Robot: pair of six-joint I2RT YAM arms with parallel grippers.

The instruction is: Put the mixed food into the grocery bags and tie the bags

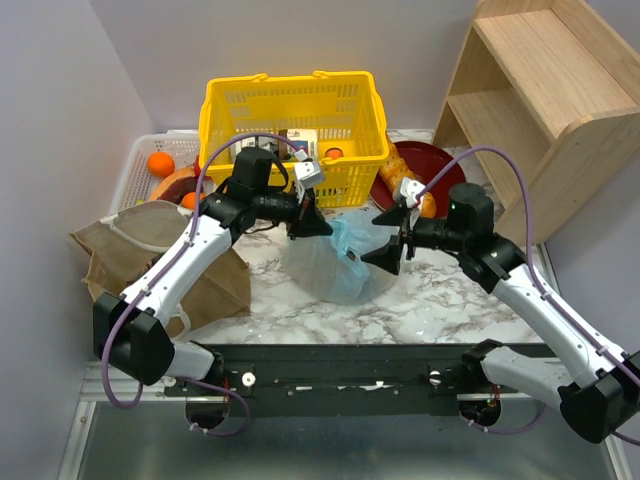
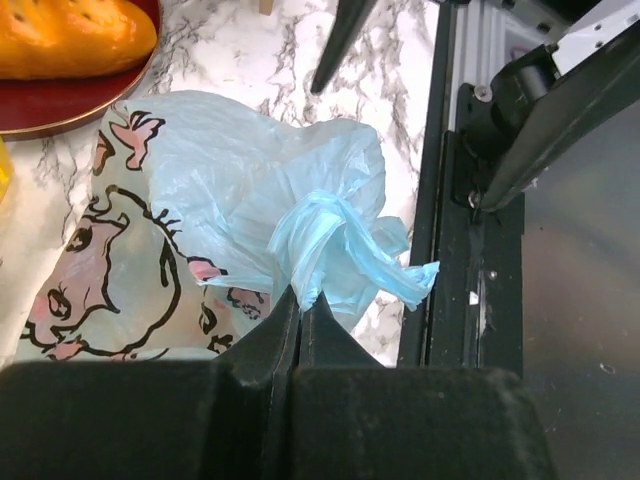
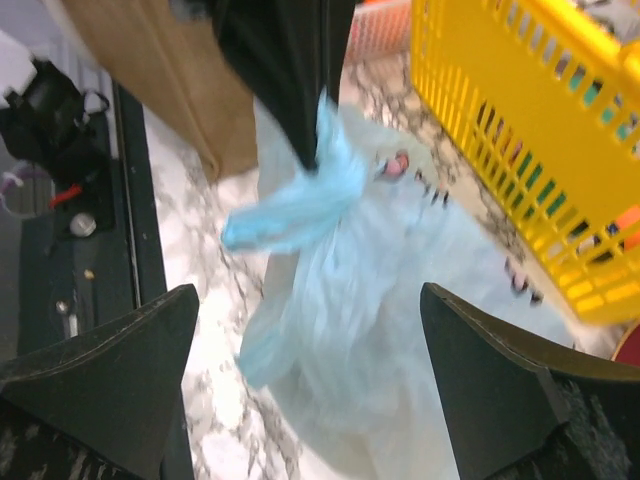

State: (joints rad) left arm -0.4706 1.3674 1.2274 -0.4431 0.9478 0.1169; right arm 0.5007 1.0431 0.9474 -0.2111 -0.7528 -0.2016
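Note:
The light-blue grocery bag (image 1: 335, 265) with the pink-white cartoon print lies on the marble table in front of the basket. Its top is gathered into a twisted knot (image 2: 320, 235). My left gripper (image 1: 310, 222) is shut on that knot from the side; in the left wrist view (image 2: 300, 296) the plastic is pinched between the closed jaws. My right gripper (image 1: 390, 237) is open and empty just right of the bag, which fills the space between its jaws in the right wrist view (image 3: 308, 292). The tan grocery bag (image 1: 150, 260) with white handles sits at the left. An orange (image 1: 160, 163) lies in a white crate.
A yellow mesh basket (image 1: 290, 120) stands behind the blue bag with several items inside. A red plate (image 1: 410, 165) with a golden bread loaf (image 2: 70, 35) is at the back right. A wooden shelf (image 1: 540, 90) stands at the far right. The white crate (image 1: 135, 170) is at the back left.

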